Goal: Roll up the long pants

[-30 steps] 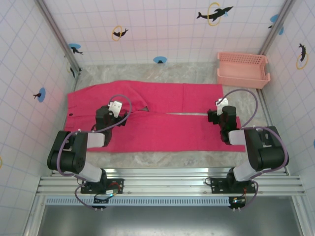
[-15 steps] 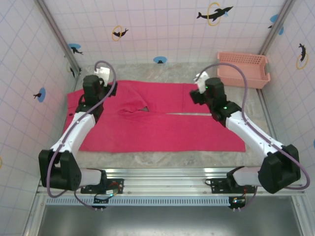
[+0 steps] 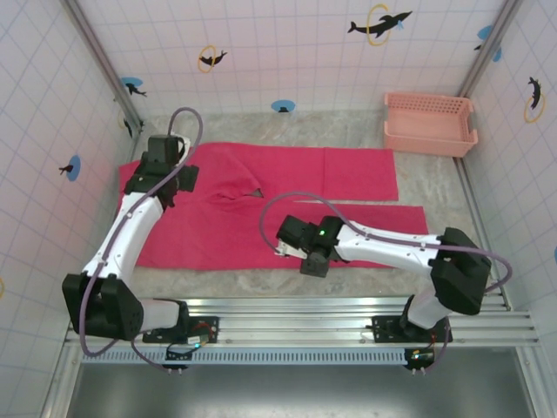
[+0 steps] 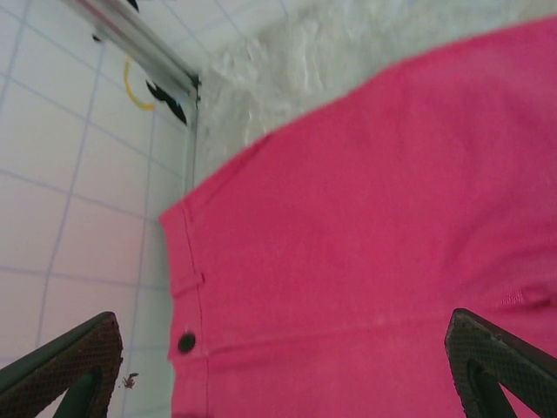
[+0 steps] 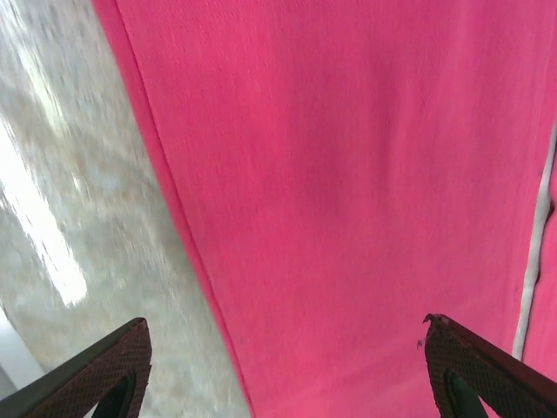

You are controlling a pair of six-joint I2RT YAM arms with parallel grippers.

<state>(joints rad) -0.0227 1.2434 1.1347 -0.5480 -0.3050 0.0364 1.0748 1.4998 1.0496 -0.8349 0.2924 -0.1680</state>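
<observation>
The long pants lie spread flat across the marble table, waist at the left and both legs running right. My left gripper hovers over the waist end, jaws wide open and nothing between them. In the left wrist view the waistband with its dark button lies under the left gripper. My right gripper hangs open over the near leg's front edge, mid-table. In the right wrist view the pants and bare table lie below the right gripper, and its fingers hold nothing.
A pale pink latticed basket stands at the back right corner. Tiled walls close in the table on three sides, with metal posts at the back corners. A metal rail runs along the near edge.
Both arms were already out over the pants. The left went to the back left and now sits over the waist. The right swung from the back middle to the near leg's front edge.
</observation>
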